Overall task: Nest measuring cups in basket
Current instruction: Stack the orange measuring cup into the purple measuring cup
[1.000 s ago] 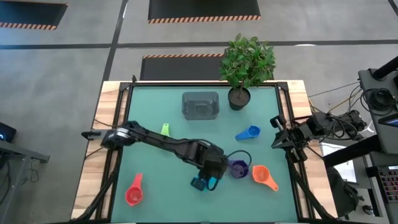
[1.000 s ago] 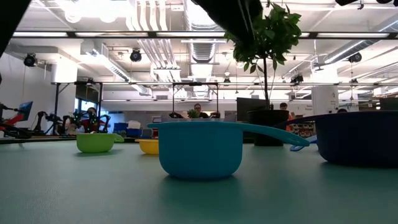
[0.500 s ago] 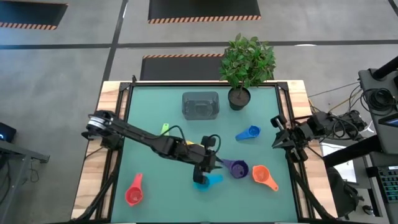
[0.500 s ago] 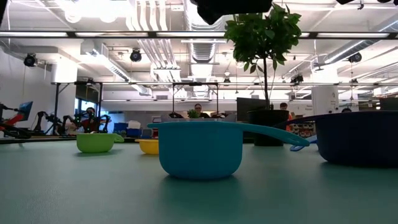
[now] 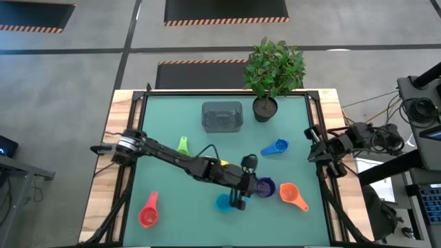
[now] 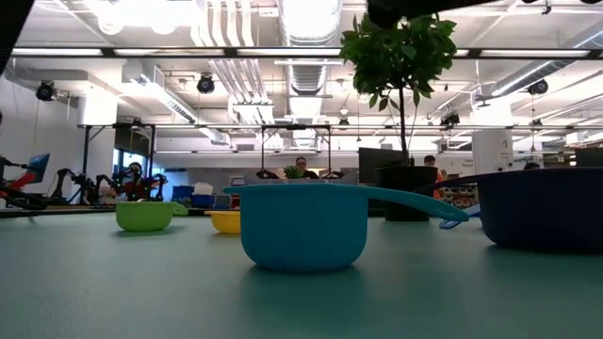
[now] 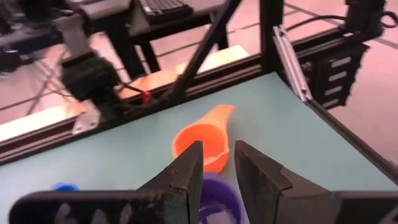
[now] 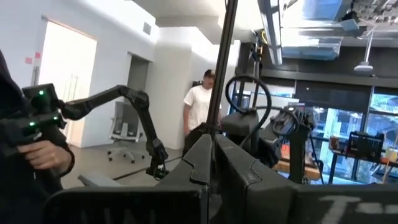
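Looking down on the green table, we see the basket point(image 5: 222, 116) standing near the far edge, with a potted plant point(image 5: 265, 107) just beside it

- **Cups.** All the measuring cups we can find lie on the table outside the basket, on its near side. The green cup point(image 5: 182, 145) and the blue cup point(image 5: 275, 147) lie nearest the basket, one to either side. The light blue cup point(image 5: 224, 202), the purple cup point(image 5: 264, 187) and the orange cup point(image 5: 292, 195) form a loose row well away from it. The red cup point(image 5: 148, 212) lies farthest from the basket, toward the near left corner. The low view shows the yellow cup point(image 6: 226, 221) behind the light blue one; from above the left arm largely hides it.
- **Left gripper.** The left gripper point(image 5: 240, 198) hangs above the table, well apart from the basket, between the light blue and purple cups. In its wrist view its fingers point(image 7: 186, 177) stand a narrow gap apart and grasp nothing. The purple and orange cups show beyond them.
- **Right gripper.** The right gripper point(image 5: 318, 148) waits at the table's right edge, far to the side of the basket, with its fingers clenched together on nothing
- **Background.** We note a person point(image 8: 200, 102) standing in the room beyond
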